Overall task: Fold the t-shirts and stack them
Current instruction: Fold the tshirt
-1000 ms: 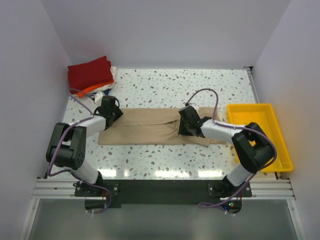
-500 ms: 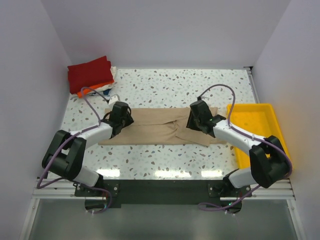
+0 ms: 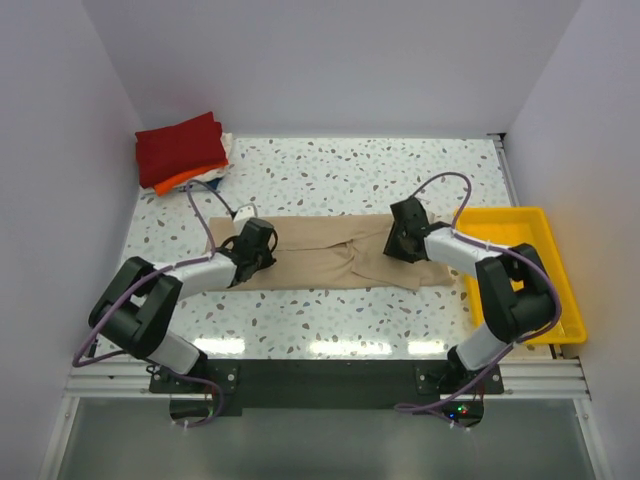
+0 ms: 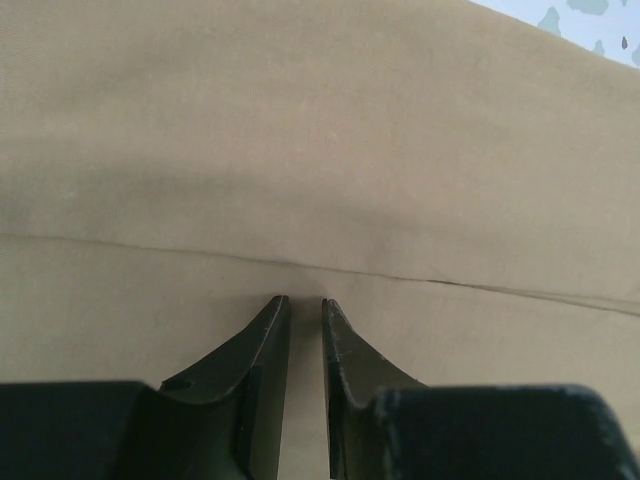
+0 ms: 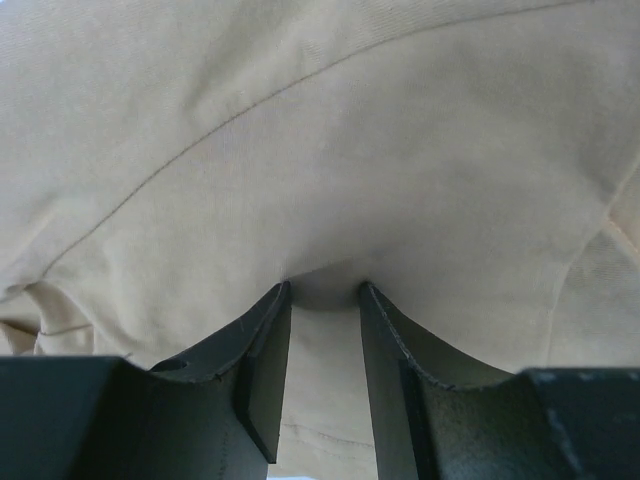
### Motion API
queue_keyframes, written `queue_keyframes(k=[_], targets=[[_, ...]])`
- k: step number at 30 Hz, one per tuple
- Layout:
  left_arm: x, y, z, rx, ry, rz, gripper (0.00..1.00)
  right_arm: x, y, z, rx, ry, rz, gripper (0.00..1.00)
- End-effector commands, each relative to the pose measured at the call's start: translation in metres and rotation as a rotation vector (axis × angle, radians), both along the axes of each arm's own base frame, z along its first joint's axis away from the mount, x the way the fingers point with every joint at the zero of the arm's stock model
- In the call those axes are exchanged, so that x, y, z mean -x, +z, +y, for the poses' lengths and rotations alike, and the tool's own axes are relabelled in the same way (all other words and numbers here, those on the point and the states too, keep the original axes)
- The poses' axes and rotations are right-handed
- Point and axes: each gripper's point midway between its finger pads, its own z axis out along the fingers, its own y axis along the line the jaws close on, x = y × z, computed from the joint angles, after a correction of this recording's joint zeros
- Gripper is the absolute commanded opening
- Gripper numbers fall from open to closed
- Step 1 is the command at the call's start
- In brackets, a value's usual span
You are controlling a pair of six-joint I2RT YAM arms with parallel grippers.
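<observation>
The tan t-shirt (image 3: 325, 255) lies as a long folded strip across the middle of the table. My left gripper (image 3: 262, 243) is down on its left part. In the left wrist view the left gripper (image 4: 300, 300) rests its tips on flat tan cloth (image 4: 320, 150) just below a fold line, jaws open by a narrow gap. My right gripper (image 3: 400, 238) sits over the middle of the strip's right part. In the right wrist view the right gripper (image 5: 323, 288) is part open over a tuck of the tan cloth (image 5: 330, 150). Folded dark red, orange and white t-shirts (image 3: 180, 150) are stacked at the back left.
A yellow plastic tray (image 3: 545, 290) stands at the right edge, close to the right arm's elbow. White walls enclose the table on three sides. The white piece by the shirt's far left edge is part of the left gripper.
The left gripper has slid right along the shirt from its left end, and its jaws have narrowed. The right gripper has moved right over the shirt's right part.
</observation>
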Motion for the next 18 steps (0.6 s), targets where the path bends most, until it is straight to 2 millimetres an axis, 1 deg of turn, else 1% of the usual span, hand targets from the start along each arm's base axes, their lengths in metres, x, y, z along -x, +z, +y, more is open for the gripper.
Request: queue_keyframes(k=[1,2,3,4,5,6,7,8,9,10,11,12,13,14,15,16,17,18], targets=[[0.016,-0.012,0.004,-0.061,-0.021,0.051,0.24,-0.016,-0.008,0.005,-0.027,-0.011,0.016,0.38],[0.017,-0.012,0.002,-0.06,-0.03,0.054,0.24,-0.025,-0.005,0.009,-0.036,-0.011,0.008,0.38],[0.021,-0.014,-0.001,-0.058,-0.043,0.064,0.24,-0.025,-0.014,0.007,-0.021,-0.006,0.047,0.38],[0.023,-0.013,-0.006,-0.056,-0.057,0.066,0.24,-0.03,-0.016,0.006,-0.013,-0.007,0.056,0.38],[0.025,-0.014,-0.008,-0.058,-0.067,0.069,0.24,-0.044,-0.007,0.009,-0.014,-0.006,0.032,0.38],[0.029,-0.015,-0.01,-0.064,-0.072,0.081,0.23,-0.047,-0.008,0.007,0.004,-0.002,0.042,0.38],[0.032,-0.016,-0.013,-0.06,-0.075,0.086,0.23,-0.051,-0.014,0.003,0.03,-0.011,0.055,0.38],[0.036,-0.017,-0.018,-0.058,-0.09,0.09,0.23,-0.066,-0.005,0.005,0.035,0.003,0.026,0.38],[0.041,-0.019,-0.02,-0.054,-0.1,0.104,0.23,-0.071,-0.005,0.004,0.047,0.01,0.034,0.38],[0.047,-0.02,-0.029,-0.042,-0.115,0.107,0.22,-0.075,-0.014,0.004,0.066,0.024,0.057,0.38],[0.05,-0.019,-0.034,-0.035,-0.125,0.108,0.23,-0.095,-0.002,0.008,0.072,0.035,0.023,0.38],[0.058,-0.021,-0.041,-0.037,-0.133,0.122,0.22,-0.098,-0.004,0.006,0.103,0.059,0.04,0.38],[0.061,-0.021,-0.044,-0.033,-0.129,0.124,0.22,-0.106,-0.003,0.008,0.11,0.076,0.039,0.38],[0.064,-0.021,-0.048,-0.03,-0.131,0.128,0.22,-0.122,-0.005,0.013,0.126,0.111,0.033,0.38],[0.069,-0.021,-0.052,-0.013,-0.119,0.138,0.22,-0.128,-0.006,0.015,0.131,0.124,0.034,0.38],[0.076,-0.021,-0.065,0.019,-0.131,0.149,0.23,-0.141,-0.011,0.02,0.137,0.153,0.038,0.38],[0.079,-0.021,-0.07,0.018,-0.148,0.15,0.23,-0.151,-0.012,0.025,0.133,0.169,0.027,0.38],[0.083,-0.021,-0.08,0.042,-0.161,0.154,0.23,-0.154,-0.018,0.027,0.135,0.185,0.053,0.38]])
